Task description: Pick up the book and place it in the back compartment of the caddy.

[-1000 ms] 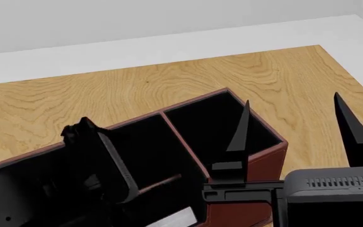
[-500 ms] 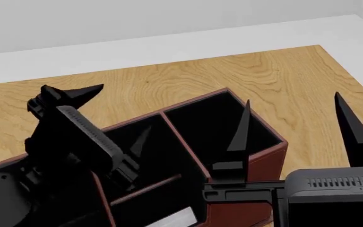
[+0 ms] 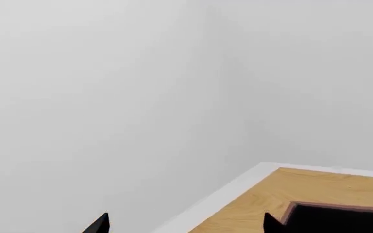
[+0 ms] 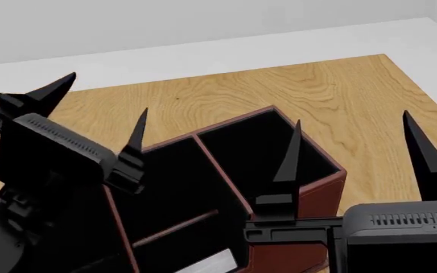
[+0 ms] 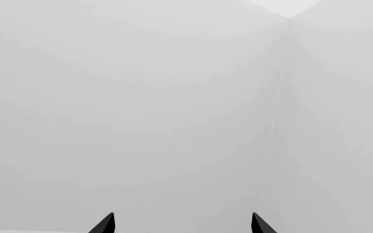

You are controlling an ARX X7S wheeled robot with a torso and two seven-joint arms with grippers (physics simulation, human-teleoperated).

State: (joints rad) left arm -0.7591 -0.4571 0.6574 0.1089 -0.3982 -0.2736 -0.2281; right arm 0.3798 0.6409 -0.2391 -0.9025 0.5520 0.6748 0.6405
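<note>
Caddy [image 4: 309, 187] of dark red-brown wood sits on the wooden table [image 4: 340, 96], its black cells split by thin dividers. A pale strip shows in the near cell; whether it is the book I cannot tell. Left pincer [image 4: 100, 114] hangs above the caddy's left part, released and bare. Right pincer [image 4: 355, 153] is spread wide, gripping nothing.

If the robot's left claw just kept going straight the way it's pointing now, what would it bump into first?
Probably nothing nearby. The left claw is open and tilted up and away over the wooden table. Its own camera looks past the table's far edge at a bare pale wall, with the box below its line. Depth is hard to judge.
</note>
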